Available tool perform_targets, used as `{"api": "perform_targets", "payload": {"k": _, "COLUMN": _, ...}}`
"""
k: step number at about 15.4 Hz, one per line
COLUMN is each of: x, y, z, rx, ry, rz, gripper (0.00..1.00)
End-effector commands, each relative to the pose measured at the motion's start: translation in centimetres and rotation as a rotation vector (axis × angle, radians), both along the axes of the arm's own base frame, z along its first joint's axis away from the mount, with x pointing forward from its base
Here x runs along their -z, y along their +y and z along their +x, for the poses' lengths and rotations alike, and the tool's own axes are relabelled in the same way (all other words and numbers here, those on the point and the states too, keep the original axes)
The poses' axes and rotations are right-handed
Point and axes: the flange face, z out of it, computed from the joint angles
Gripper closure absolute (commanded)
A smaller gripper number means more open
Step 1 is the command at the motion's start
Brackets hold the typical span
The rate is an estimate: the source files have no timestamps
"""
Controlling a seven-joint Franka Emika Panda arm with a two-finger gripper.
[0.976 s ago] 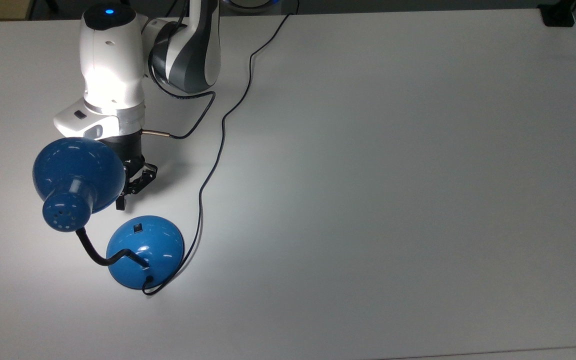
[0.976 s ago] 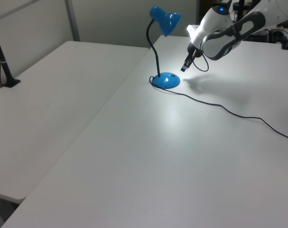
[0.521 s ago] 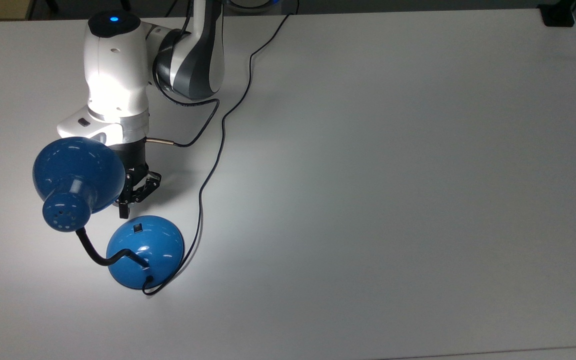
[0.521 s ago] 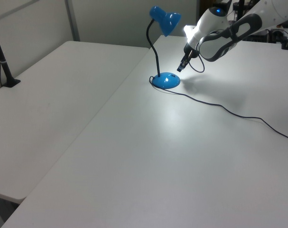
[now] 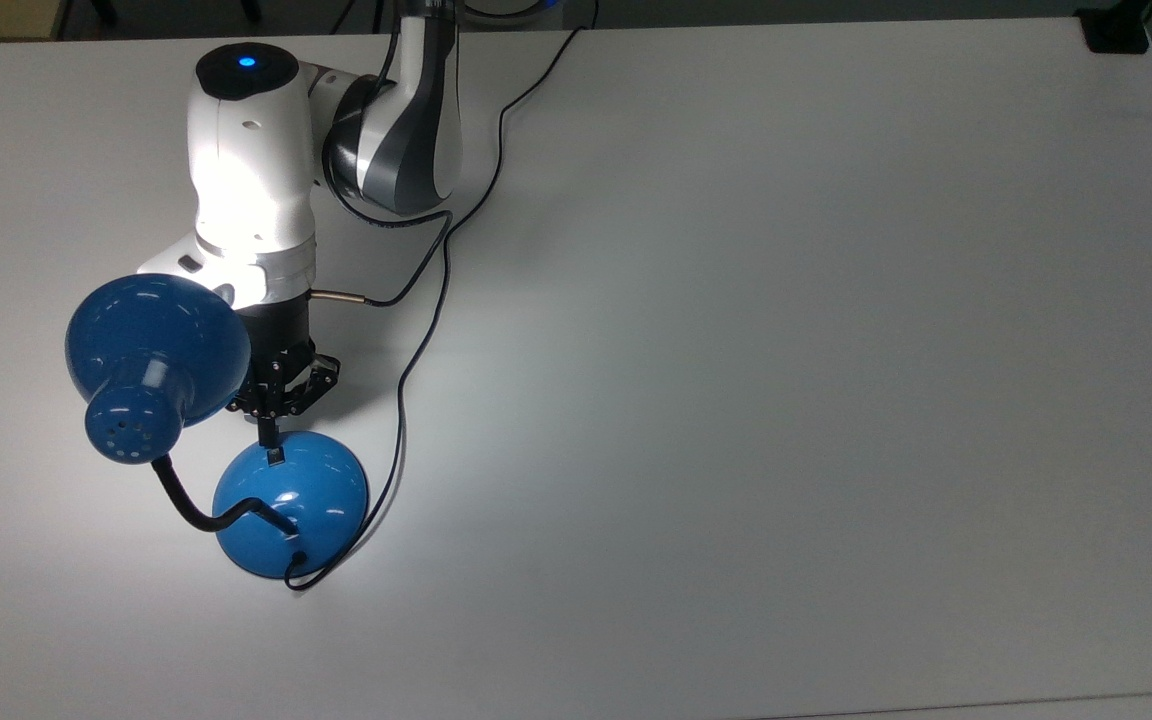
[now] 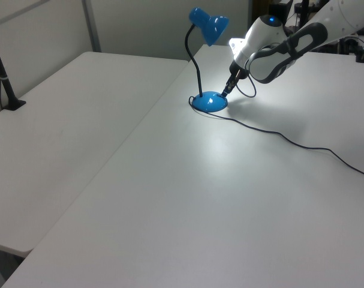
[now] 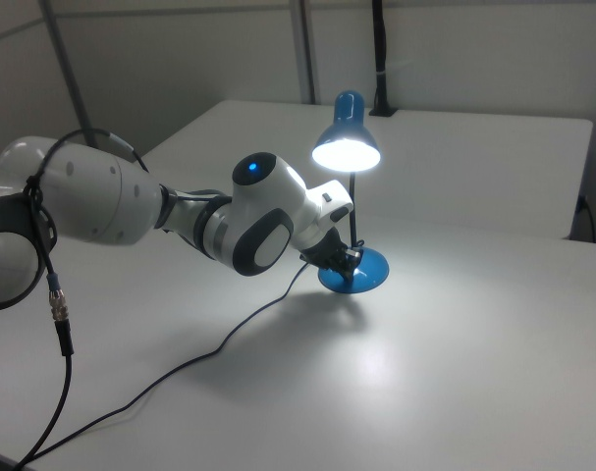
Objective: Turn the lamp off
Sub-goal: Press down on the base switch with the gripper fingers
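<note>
No text, label, brand, number or sign could be read anywhere in the three views.

Glossy blue lamp (image 5: 288,500), lit, upright on domed base, flared shade atop a black bendy neck.

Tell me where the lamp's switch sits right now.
In the top view, the switch sits on the blue base, upper edge, directly under the gripper.
</note>
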Motion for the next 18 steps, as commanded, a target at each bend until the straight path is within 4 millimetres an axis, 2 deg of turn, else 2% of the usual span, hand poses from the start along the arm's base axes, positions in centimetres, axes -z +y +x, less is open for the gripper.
{"api": "perform_targets", "payload": {"k": 1, "x": -0.1, "y": 0.4, "z": 1.0, "rx": 0.012, "ry": -0.027, "rz": 0.008, "gripper": 1.0}}
{"api": "perform_targets", "payload": {"k": 3, "x": 0.6, "y": 0.3, "z": 1.0, "rx": 0.014, "ry": -0.018, "rz": 0.007, "gripper": 1.0}}
{"api": "perform_targets", "payload": {"k": 12, "x": 0.8, "y": 0.6, "z": 1.3, "rx": -0.002, "ry": -0.016, "rz": -0.006, "gripper": 1.0}}
{"api": "perform_targets", "payload": {"k": 18, "x": 1.8, "y": 1.1, "z": 1.3, "rx": -0.03, "ry": 0.006, "rz": -0.03, "gripper": 1.0}}
